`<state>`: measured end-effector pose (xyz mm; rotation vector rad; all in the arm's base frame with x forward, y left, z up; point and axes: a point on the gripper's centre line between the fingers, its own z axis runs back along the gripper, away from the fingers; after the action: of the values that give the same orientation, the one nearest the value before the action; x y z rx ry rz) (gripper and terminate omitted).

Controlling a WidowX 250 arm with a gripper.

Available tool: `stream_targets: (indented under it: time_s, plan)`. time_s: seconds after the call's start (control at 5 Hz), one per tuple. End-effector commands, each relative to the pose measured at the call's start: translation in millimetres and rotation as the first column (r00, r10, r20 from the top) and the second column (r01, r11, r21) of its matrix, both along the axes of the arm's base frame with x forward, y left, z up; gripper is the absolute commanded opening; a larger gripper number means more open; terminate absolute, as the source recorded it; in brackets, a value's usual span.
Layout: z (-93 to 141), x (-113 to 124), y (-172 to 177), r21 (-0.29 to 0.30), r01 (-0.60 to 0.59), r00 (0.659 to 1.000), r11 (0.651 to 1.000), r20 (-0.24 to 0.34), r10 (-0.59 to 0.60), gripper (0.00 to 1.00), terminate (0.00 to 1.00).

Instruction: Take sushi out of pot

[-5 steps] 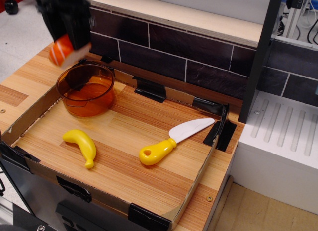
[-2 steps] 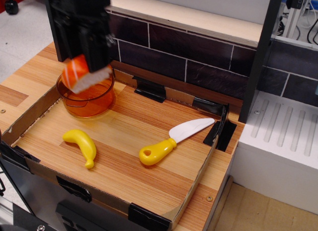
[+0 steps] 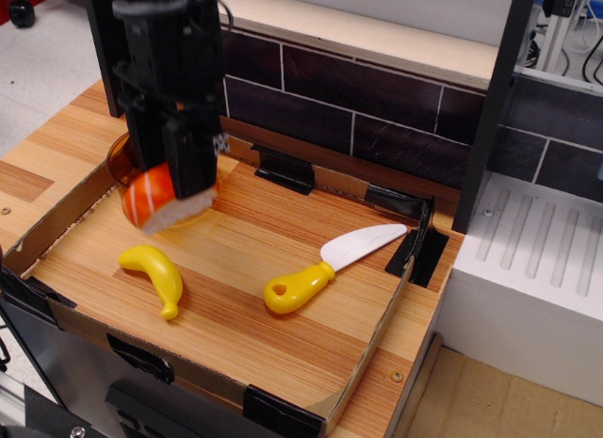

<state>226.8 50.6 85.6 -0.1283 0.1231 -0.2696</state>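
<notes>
My black gripper (image 3: 174, 193) is shut on the sushi (image 3: 151, 198), an orange-red piece with white stripes on a whitish rice block. It holds the sushi in the air, in front of the pot and above the board just behind the banana. The amber pot (image 3: 117, 154) stands at the back left of the tray; the arm and the sushi hide most of it, and only its left rim shows.
A yellow banana (image 3: 155, 273) lies at the front left of the wooden tray (image 3: 283, 353). A toy knife (image 3: 325, 267) with a yellow handle lies at the middle right. A dark tiled wall (image 3: 377, 108) runs behind. A white block (image 3: 537, 268) stands to the right.
My gripper has carried the sushi from above the pot's back left rim forward, so it now hangs in front of the pot near the banana.
</notes>
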Motion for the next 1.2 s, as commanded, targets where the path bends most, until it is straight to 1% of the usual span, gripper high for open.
stream_targets:
  time_s: [0.0,0.2,0.4,0.6,0.8,1.0]
  plan:
    - [-13,18,3,0.047,-0.018,0.995,0.999,0.096,0.013,0.00,0.00]
    - [-23,24,0,0.058,-0.025,0.994,0.998,0.104,0.019,0.00,0.00]
    - [-40,27,-3,0.086,-0.016,0.993,0.996,0.119,0.006,0.00,0.00]
    - [-47,29,-5,0.102,-0.008,0.993,0.995,0.119,-0.005,0.00,0.00]
    - [-53,32,-4,0.111,-0.017,0.994,0.994,0.110,0.005,1.00,0.00]
    - [-46,32,-3,0.119,0.012,0.991,0.993,0.133,-0.028,1.00,0.00]
